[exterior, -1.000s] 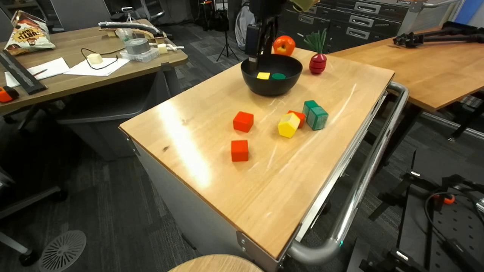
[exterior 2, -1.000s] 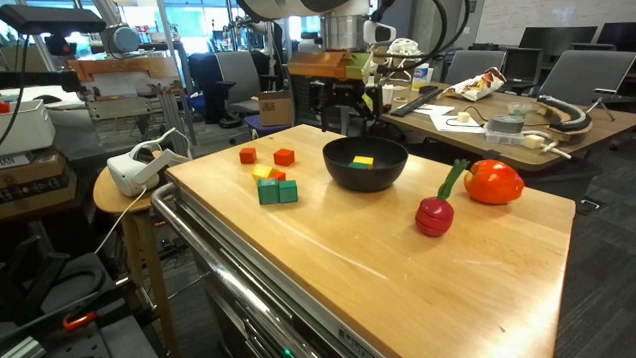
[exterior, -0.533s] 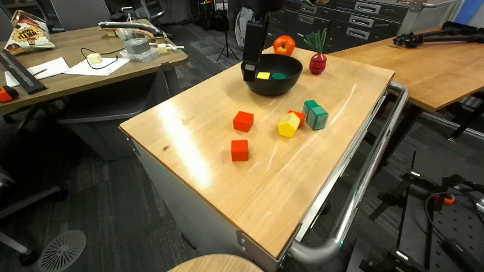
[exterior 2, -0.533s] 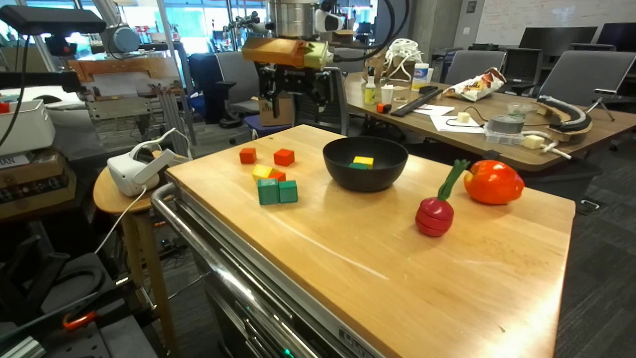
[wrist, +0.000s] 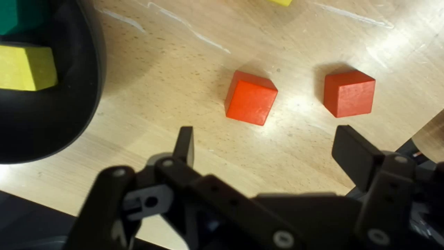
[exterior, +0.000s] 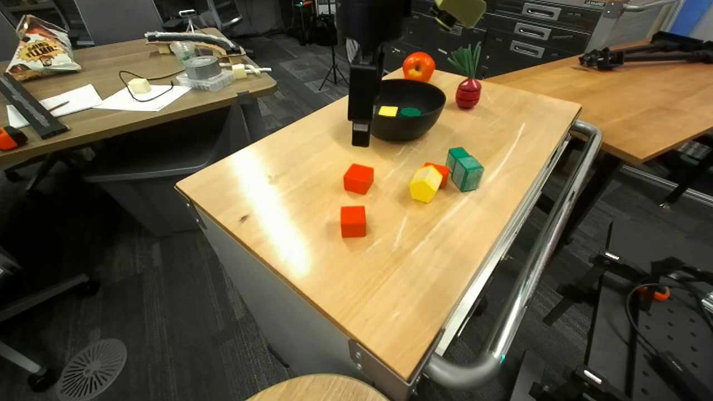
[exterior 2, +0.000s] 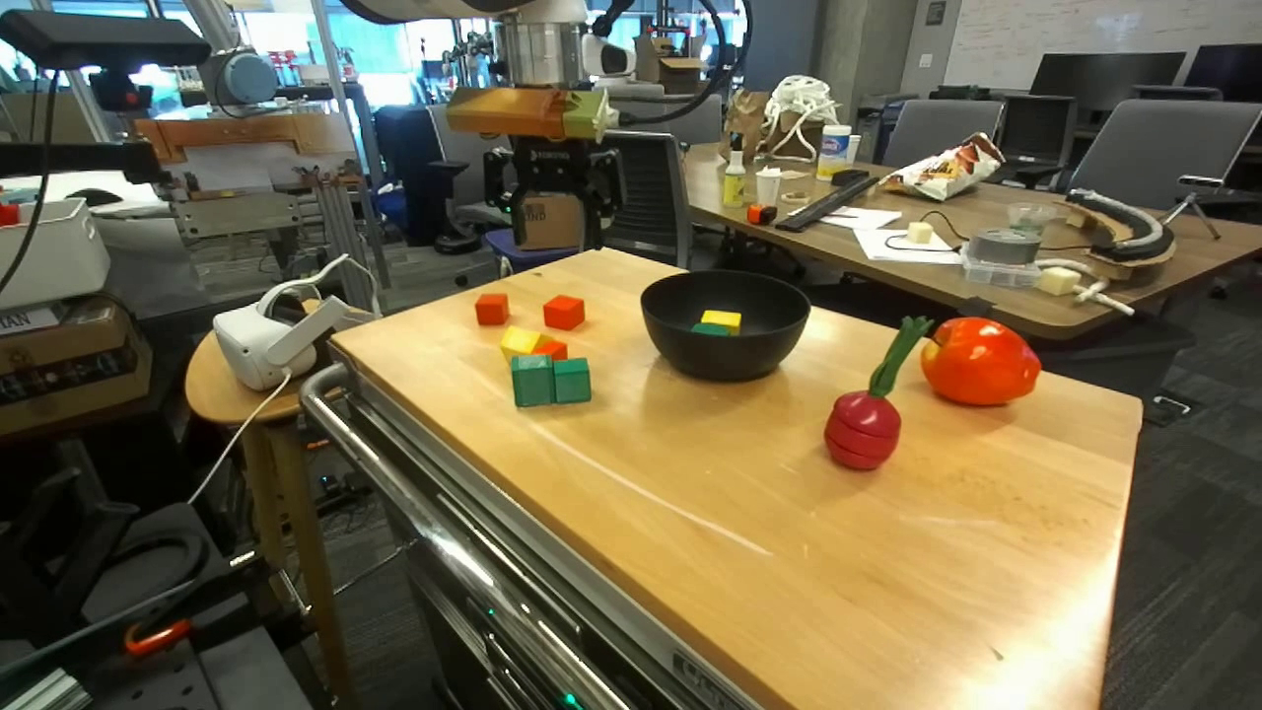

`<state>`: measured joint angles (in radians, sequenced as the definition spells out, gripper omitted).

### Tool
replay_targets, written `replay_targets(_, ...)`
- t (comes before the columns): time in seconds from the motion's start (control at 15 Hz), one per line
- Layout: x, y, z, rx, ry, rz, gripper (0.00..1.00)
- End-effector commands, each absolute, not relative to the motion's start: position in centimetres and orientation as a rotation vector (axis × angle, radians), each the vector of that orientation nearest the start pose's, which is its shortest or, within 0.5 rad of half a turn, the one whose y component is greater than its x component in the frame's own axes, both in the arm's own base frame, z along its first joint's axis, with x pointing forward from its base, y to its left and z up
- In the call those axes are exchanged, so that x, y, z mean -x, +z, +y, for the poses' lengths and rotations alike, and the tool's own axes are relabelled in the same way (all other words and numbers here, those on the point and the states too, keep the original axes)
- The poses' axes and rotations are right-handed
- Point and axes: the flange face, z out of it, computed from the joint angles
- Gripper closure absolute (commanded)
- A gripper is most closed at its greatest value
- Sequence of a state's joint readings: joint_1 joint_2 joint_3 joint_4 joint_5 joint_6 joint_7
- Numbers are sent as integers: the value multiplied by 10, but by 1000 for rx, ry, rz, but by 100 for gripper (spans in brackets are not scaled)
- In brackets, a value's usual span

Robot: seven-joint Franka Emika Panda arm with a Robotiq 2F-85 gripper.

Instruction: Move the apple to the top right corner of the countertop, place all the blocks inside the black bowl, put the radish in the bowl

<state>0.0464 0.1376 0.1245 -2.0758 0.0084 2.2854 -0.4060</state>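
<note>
My gripper (wrist: 265,139) stands open above the countertop (exterior 2: 690,473), nothing between its fingers. In the wrist view, two red blocks, one nearer (wrist: 251,99) and one farther right (wrist: 350,93), lie just beyond the fingertips. The black bowl (wrist: 79,121) is to their left, holding a yellow block (wrist: 27,67) and a green block (wrist: 20,14). A cluster of a yellow block (exterior: 425,185), a partly hidden red block (exterior: 443,174) and two green blocks (exterior: 467,174) sits nearer the rail. Past the bowl stand the leafy radish (exterior 2: 862,431) and the orange-red apple (exterior 2: 981,363).
A metal rail (exterior 2: 463,602) runs along one long edge of the countertop. A stool with a white headset (exterior 2: 271,340) stands by one end. Wooden desks flank the cart, including one with a chip bag (exterior: 44,47).
My open gripper has moved away from over the black bowl to the side where the loose red blocks lie. The blocks, bowl, radish and apple have stayed in place.
</note>
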Motion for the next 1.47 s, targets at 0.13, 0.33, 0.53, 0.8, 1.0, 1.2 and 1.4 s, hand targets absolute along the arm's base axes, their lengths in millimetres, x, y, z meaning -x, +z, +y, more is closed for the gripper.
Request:
replay_targets(0.13,-581,340,119,2966,-85,-911,0)
replay_targets(0.33,-585,326,127,2966,-76,-919,0)
replay_targets(0.53,-588,319,127,2981,-89,-907,0)
replay_targets(0.8,-588,317,126,3039,-72,-867,0)
replay_targets(1.0,-588,314,127,3062,-55,-848,0)
replay_targets(1.2,-590,308,125,3079,-40,-823,4)
replay_targets(1.4,-594,299,122,3087,-13,-800,10)
